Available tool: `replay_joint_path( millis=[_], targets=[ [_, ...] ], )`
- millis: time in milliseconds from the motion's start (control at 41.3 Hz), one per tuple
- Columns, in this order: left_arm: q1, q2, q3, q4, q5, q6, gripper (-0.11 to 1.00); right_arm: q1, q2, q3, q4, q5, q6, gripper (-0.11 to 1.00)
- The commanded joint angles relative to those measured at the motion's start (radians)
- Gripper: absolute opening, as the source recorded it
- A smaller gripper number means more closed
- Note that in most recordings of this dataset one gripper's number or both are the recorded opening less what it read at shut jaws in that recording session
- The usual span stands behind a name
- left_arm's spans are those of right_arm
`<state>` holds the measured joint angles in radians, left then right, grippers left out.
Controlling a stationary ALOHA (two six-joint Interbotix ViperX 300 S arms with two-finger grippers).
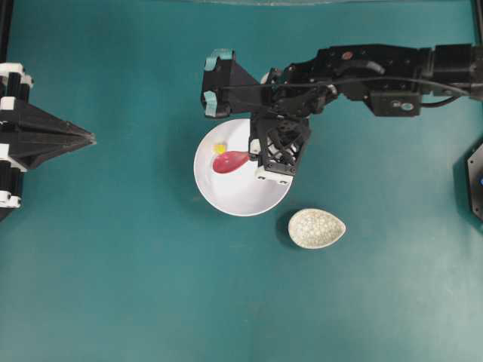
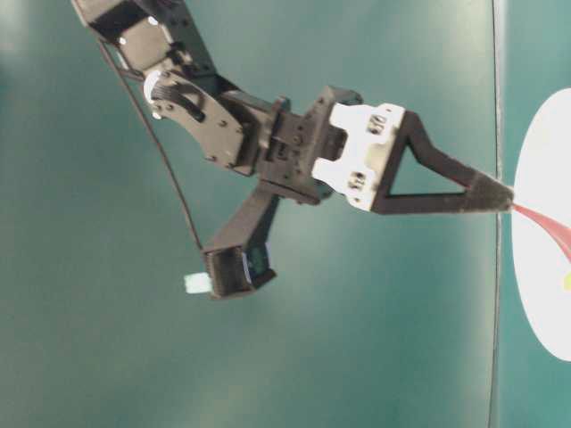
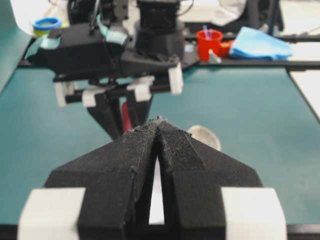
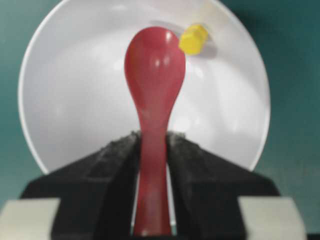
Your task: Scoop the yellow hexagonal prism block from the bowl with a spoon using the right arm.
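Red-pink glossy spoon (image 4: 152, 105), clamped in the right gripper (image 4: 152, 150), should slide under the tiny yellow hexagonal block (image 4: 193, 39) beyond its fingertips (image 4: 117, 150) in the white bowl (image 4: 60, 100).

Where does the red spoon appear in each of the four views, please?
Overhead: spoon left of centre, inside the white bowl.
Table-level: only a red strip at the right edge, leaving the right gripper.
Left wrist: a red sliver below the right arm.
Right wrist: centre, handle between the jaws.
Shared landmark: the bowl.
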<state>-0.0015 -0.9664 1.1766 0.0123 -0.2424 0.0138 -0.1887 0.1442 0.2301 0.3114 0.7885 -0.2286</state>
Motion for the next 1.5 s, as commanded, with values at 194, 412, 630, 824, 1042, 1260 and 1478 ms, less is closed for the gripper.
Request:
replay_joint_path(
  millis=[194,412,630,824,1042,1260,1478],
  targets=[
    [0.0,0.003,-0.029,0.003,-0.011,0.0,0.0,0.002,-0.087,-0.026,0.002,0.101,0.003,0.25],
    [0.0,0.005,-0.029,0.003,-0.011,0.0,0.0,0.002,-0.11,-0.026,-0.002,0.156,0.003,0.25],
    [0.0,0.003,-0.029,0.003,-0.011,0.0,0.0,-0.003,-0.11,-0.028,-0.002,0.31,0.003,0.25],
    [0.0,0.005,-0.029,0.003,-0.011,0.0,0.0,-0.008,-0.107,-0.026,0.0,0.334,0.005,0.25],
    [0.0,0.005,-0.029,0.003,-0.011,0.0,0.0,-0.009,-0.08,-0.035,0.003,0.334,0.015,0.25],
    [0.0,0.005,-0.029,0.003,-0.011,0.0,0.0,-0.009,-0.052,-0.055,0.005,0.336,0.023,0.25],
    [0.0,0.005,-0.028,0.003,-0.009,0.0,0.0,-0.009,-0.021,-0.08,0.012,0.376,0.021,0.25]
  ],
)
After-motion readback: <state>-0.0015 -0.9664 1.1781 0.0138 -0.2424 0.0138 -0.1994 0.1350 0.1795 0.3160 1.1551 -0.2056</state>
